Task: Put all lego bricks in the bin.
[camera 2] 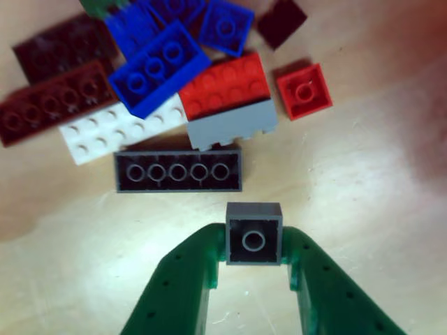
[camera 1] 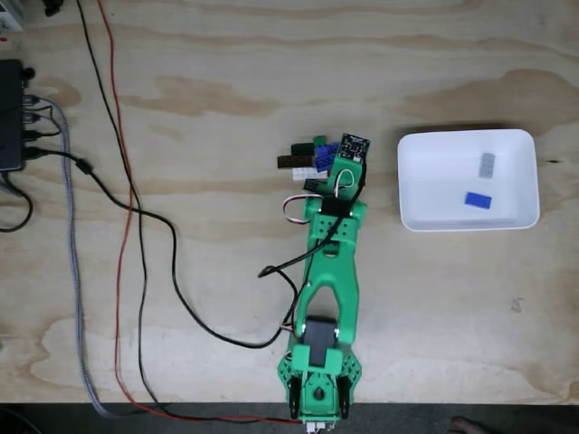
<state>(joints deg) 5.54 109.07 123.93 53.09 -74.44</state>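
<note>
The white bin (camera 1: 469, 181) serves as the landmark: in the fixed view it sits on the plywood table (camera 1: 226, 81), and inside it lie two bricks already delivered, a grey brick (camera 1: 487, 165) toward its upper middle and a blue brick (camera 1: 478, 200) just below that. So the task looks begun but far from finished. The rest of the lego bricks (camera 1: 303, 161) form a pile well to the left of the bin, partly under the head of the green arm (camera 1: 331, 271). The other view looks straight down on that pile: a long black brick (camera 2: 178, 171), a white brick (camera 2: 119, 130), a blue two-by-three brick (camera 2: 159, 68), a red brick (camera 2: 225, 85) with a grey piece (camera 2: 230, 128) touching its near edge, a small red square brick (camera 2: 302, 91) to the side, dark brown bricks (camera 2: 52, 105) and more blue ones beyond. Apart from the heap, nearest the camera, a small dark grey square brick (camera 2: 253, 234) sits between the green fingers (camera 2: 188, 279) of the gripper (camera 2: 254, 252); the fingers appear to pinch it from both sides. By my count roughly ten bricks are left outside the bin, this one included, and the present step is likely its pickup before a carry to the right.
</note>
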